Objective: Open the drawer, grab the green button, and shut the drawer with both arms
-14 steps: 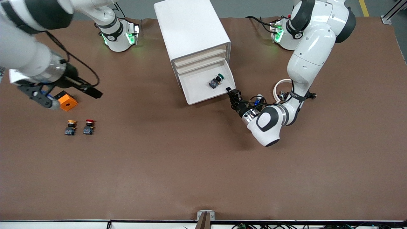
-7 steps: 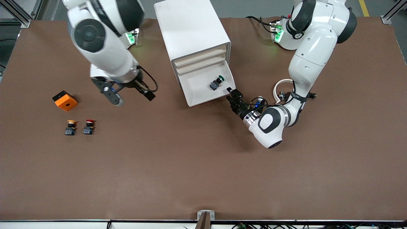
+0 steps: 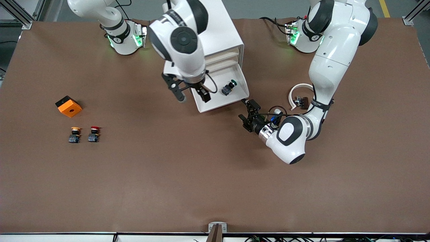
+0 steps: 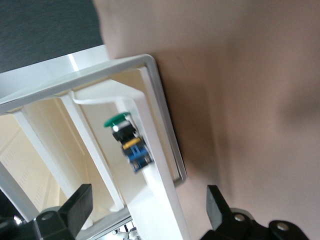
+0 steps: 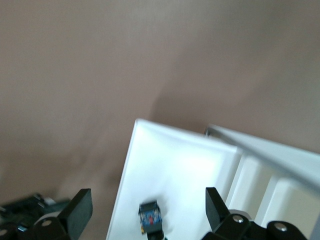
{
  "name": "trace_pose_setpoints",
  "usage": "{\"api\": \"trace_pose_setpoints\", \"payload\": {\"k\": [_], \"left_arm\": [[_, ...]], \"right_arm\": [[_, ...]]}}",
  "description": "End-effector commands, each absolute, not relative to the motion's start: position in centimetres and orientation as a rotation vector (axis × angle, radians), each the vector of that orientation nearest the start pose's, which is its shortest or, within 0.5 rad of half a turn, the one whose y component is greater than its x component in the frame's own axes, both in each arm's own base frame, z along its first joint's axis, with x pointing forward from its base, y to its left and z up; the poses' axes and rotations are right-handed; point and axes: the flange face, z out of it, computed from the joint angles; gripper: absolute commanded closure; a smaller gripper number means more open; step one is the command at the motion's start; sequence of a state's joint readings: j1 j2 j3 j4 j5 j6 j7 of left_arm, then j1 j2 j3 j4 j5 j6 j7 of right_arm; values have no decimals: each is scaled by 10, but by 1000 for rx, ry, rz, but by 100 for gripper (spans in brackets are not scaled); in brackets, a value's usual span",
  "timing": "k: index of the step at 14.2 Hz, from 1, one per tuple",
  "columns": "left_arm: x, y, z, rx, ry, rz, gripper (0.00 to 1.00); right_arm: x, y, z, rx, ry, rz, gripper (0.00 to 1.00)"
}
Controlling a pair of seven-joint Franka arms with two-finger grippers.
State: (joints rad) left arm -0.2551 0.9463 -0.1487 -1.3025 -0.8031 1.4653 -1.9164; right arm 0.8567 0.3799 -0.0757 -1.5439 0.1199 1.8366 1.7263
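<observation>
Lying in the glossy white drawer [image 3: 218, 97], the button [image 3: 228, 87]; both claws, left [image 3: 249, 116] and right [image 3: 190, 95], seemingly spread.

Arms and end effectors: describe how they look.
Both arms are glossy white with black joint bands and green-lit bases. Black cables loop at the wrists. The left end effector and right end effector are small, black and two-fingered.

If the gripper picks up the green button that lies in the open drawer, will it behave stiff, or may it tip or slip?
The green button looks like rigid plastic, so it probably will not bend. It lies on its side in the drawer, so its round cap might let it rock when nudged. Its blocky base offers flat faces, likely a safer grip than the cap.
</observation>
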Motion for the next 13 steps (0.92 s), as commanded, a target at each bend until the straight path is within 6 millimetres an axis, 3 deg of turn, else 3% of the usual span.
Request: {"api": "trace_pose_setpoints", "payload": {"k": [1, 5, 7, 9, 13], "left_arm": [[612, -304, 191, 1907, 2098, -1705, 0], [631, -292, 201, 2099, 1820, -1445, 0], [646, -288, 203, 2151, 1667, -1271, 0], [660, -287, 218, 2208, 1508, -1088, 0], [660, -291, 223, 2392, 1220, -878, 0]], "right_arm": [[440, 507, 413, -2777, 1558, 158, 0], [414, 539, 387, -2791, 1533, 138, 0], [411, 547, 374, -2798, 1517, 125, 0], [411, 553, 364, -2787, 1502, 112, 0], [406, 565, 338, -2790, 1476, 89, 0]]}}
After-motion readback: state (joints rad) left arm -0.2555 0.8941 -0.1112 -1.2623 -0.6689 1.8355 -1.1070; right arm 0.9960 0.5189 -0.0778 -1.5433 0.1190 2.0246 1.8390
